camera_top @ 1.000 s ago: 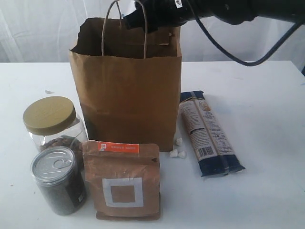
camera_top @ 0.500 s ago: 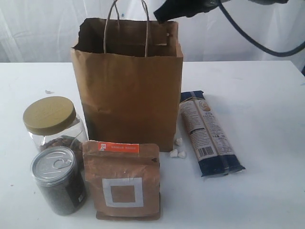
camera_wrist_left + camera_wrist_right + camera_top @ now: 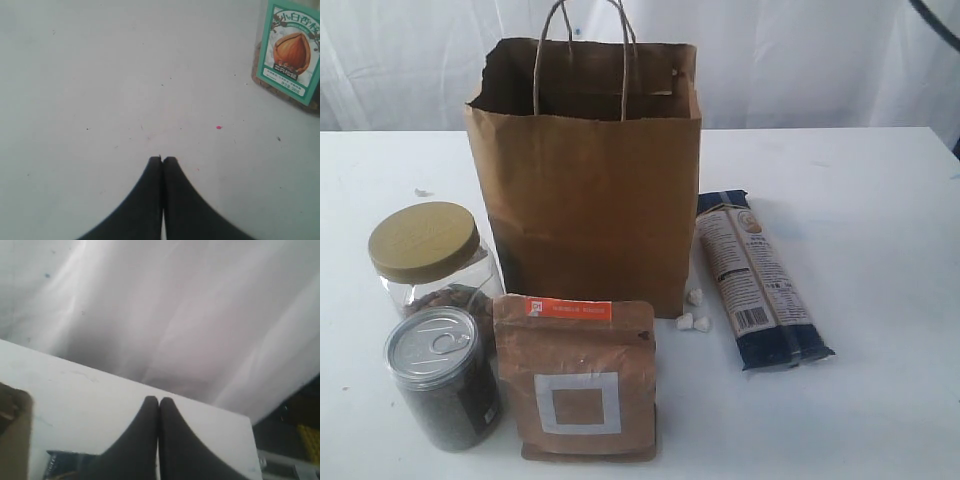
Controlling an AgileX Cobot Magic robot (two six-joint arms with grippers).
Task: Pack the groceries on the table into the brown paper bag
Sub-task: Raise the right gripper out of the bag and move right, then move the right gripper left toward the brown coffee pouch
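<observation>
Four groceries (image 3: pixel 582 385) sit on the tabletop (image 3: pixel 880 220) around the brown paper bag (image 3: pixel 585 200). The long dark-blue noodle packet (image 3: pixel 760 280) lies flat just beside the bag on the right arm's side, its long axis running along the bag's wall. The right tool (image 3: pixel 159 400), clenched on nothing, looks nearer to it than the left tool (image 3: pixel 162 159), which is also clenched empty.

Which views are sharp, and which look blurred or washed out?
Exterior view: sharp, evenly lit, backdrop slightly washed out behind the brown paper bag. Left wrist view: fairly sharp, green nut label readable. Right wrist view: hazy, noodle packet blurred.
</observation>
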